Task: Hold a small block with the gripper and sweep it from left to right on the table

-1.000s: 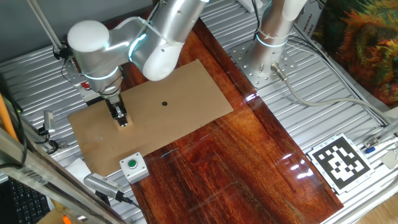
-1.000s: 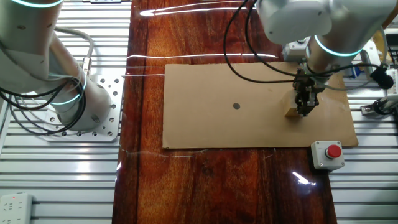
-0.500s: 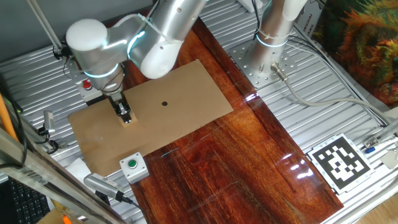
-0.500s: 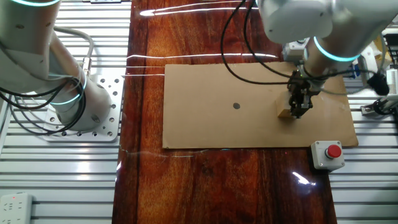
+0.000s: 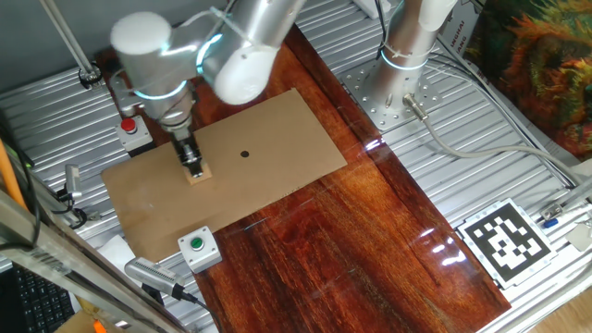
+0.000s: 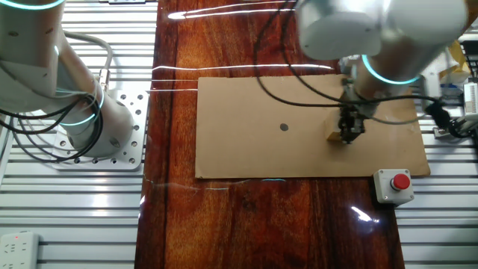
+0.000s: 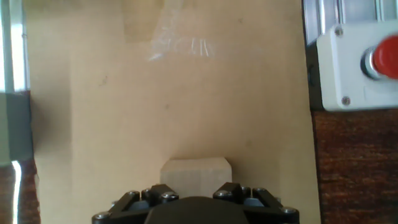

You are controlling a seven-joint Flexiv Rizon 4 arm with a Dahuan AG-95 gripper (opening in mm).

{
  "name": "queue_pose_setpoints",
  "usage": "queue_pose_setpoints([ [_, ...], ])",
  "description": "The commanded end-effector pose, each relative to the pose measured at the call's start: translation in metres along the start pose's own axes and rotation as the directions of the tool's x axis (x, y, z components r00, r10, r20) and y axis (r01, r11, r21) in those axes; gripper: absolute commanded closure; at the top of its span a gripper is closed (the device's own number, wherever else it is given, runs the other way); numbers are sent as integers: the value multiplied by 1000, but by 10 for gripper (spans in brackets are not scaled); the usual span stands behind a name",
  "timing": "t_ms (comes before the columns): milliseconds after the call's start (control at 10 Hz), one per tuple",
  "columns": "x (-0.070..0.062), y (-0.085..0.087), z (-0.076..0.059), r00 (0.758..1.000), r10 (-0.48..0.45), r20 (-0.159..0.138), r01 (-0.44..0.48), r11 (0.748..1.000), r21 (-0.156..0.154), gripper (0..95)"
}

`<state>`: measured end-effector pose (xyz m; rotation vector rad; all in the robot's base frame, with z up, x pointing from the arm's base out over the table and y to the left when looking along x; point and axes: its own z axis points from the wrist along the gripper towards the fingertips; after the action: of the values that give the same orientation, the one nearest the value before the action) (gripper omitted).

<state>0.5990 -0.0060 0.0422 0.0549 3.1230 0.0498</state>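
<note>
Gripper: the gripper (image 5: pixel 193 168) is seen pointed straight down over the tan board (image 5: pixel 277 139), its black tip low against the board surface; in the other fixed view it (image 6: pixel 346 134) sits right of the black dot (image 6: pixel 284 127).
Jaws: clamped on the small block, one on each side of it, as shown in the hand view where the block rises just ahead of the black hardware.
Small block: the small block (image 5: pixel 198 174) is held at the board's surface, between the dot (image 5: pixel 245 154) and the board's end nearer the button boxes; it shows as a light tan cube (image 6: pixel 334 136) poking out beside the tip, and as a pale square face (image 7: pixel 196 173) low in the hand view.
Counter: the counter (image 5: pixel 370 240) is a glossy reddish-brown wood-grain top carrying the board, framed by ribbed silver metal.
Red button box: a white box with a red button (image 6: pixel 393 184) is spotted just off the board's corner, near the block but apart from it; it fills the upper right of the hand view (image 7: pixel 354 62).
Green button box: a second white box (image 5: pixel 198 247) is seen at the board's near edge, well apart from the block.
Marker tag: a black-and-white patterned square (image 5: pixel 505 239) lies far off on the metal surround.
</note>
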Motion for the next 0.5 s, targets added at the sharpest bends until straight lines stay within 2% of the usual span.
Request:
queue_pose_setpoints([
  [100,7,-1,6,999,-3,-32,4,1000,8,950],
  [300,15,-1,8,1000,-9,-12,10,1000,12,950],
  [400,18,-1,9,1000,-20,-14,20,999,36,950],
  [500,22,-1,10,1000,-20,-21,21,999,39,950],
])
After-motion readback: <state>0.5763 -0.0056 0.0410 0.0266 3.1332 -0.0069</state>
